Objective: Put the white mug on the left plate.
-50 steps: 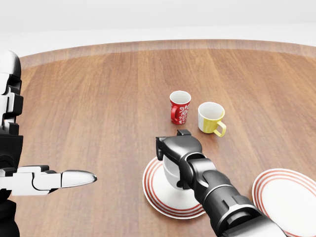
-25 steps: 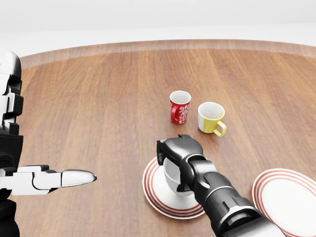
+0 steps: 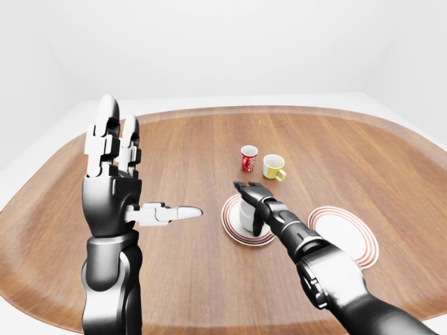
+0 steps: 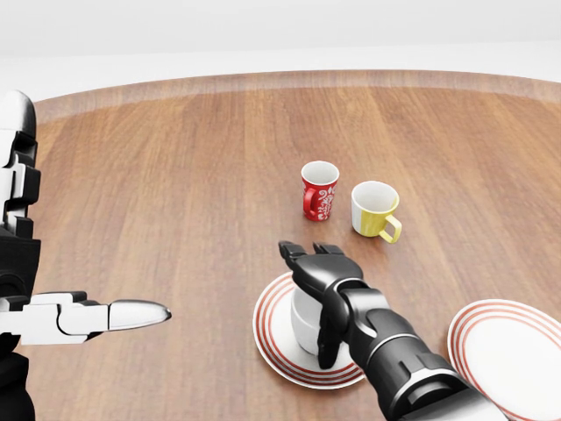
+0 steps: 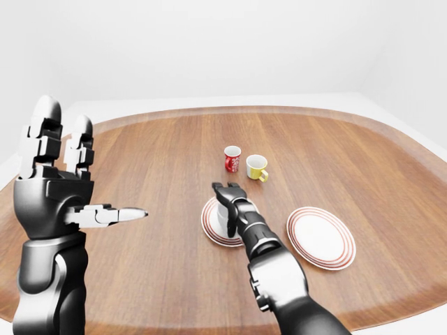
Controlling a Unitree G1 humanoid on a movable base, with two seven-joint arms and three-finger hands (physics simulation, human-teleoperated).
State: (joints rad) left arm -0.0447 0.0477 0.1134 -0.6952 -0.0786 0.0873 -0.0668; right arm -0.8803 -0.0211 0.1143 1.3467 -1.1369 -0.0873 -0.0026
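White mug [image 4: 305, 323] sits on the left plate [image 4: 273, 346]. Your right hand [image 4: 323, 279] is over it, fingers [image 4: 329, 338] spread, not gripping. Left hand [image 3: 112, 188] raised, fingers apart, holding nothing.

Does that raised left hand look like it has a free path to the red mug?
Probably yes. The left hand is open and empty, and only bare table lies between it and the red mug. Whether it reaches that far, I can't tell.
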